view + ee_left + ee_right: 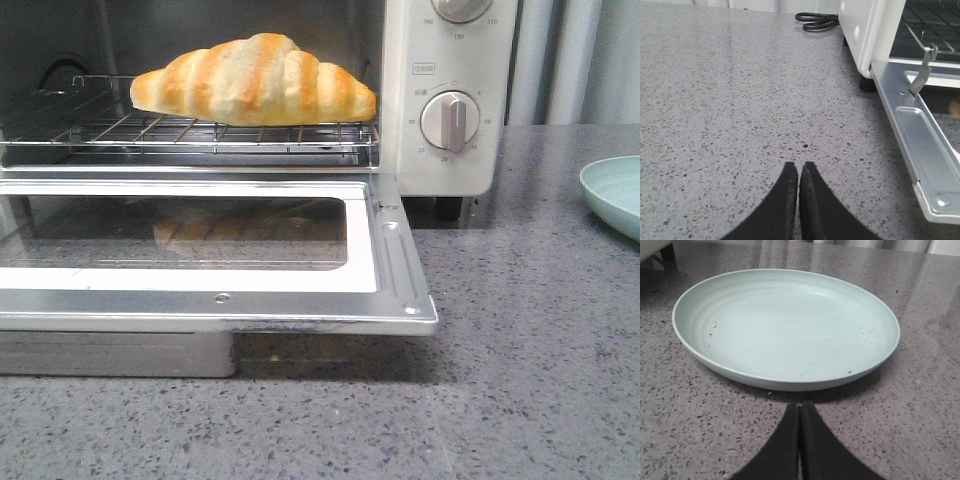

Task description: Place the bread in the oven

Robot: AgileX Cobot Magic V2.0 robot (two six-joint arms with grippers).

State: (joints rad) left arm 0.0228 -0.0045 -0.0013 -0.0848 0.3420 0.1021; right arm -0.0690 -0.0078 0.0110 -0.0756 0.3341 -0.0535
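Observation:
The bread [255, 82], a golden-orange croissant-shaped roll with pale ridges, lies on the wire rack [190, 135] inside the cream-white oven [450, 160]. The oven's glass door [200, 250] hangs open and flat. Neither gripper shows in the front view. My left gripper [799, 166] is shut and empty over the grey counter, beside the oven's left side [865, 30] and the open door's edge [920, 145]. My right gripper [800, 406] is shut and empty, just in front of a pale green plate [785, 325].
The pale green plate [615, 195] sits empty at the counter's right. A black power cord [817, 21] lies coiled behind the oven's left side. The open door [400, 290] juts out over the speckled grey counter [520, 380].

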